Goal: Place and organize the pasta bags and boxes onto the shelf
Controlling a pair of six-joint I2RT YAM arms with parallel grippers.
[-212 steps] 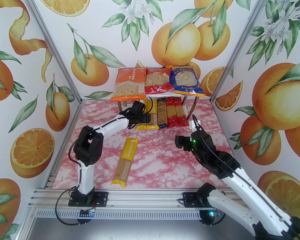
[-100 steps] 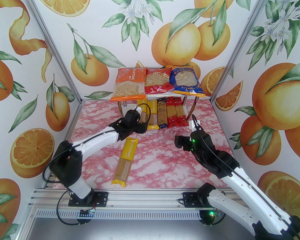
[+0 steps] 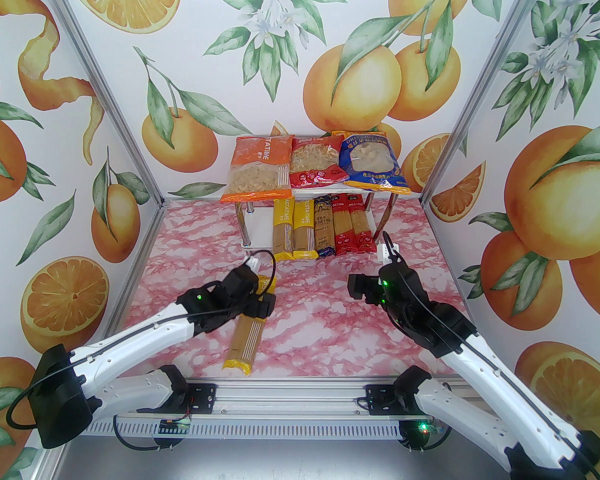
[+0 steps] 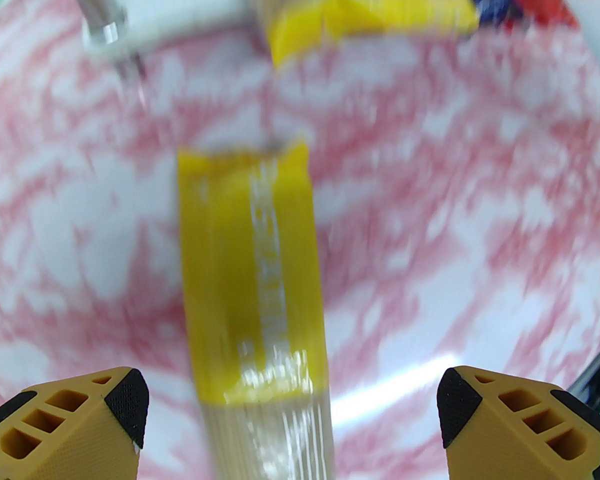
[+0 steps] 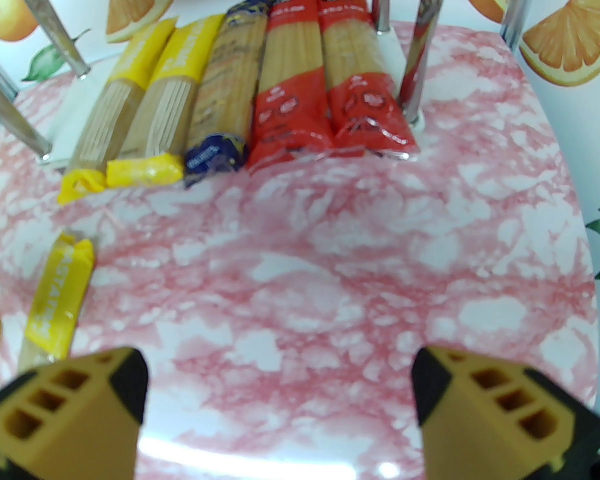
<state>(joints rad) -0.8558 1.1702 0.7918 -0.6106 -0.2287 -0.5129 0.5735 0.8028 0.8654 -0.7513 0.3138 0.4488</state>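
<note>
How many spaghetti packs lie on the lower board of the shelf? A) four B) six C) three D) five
D: two yellow packs, one dark blue pack and two red packs lie there; the third yellow pack is on the table.

Shelf (image 3: 257, 229), two white tiers, chrome legs.
Top tier, left to right: orange bag (image 3: 259, 168), red bag (image 3: 315, 162), blue bag (image 3: 372, 162), side by side.
Lower tier: two yellow packs (image 3: 282, 228), dark blue pack (image 3: 323, 225), two red packs (image 3: 341, 223), lengthwise.
Third yellow pack (image 3: 245, 335) flat on bench (image 3: 330, 308), near the shelf.
</note>
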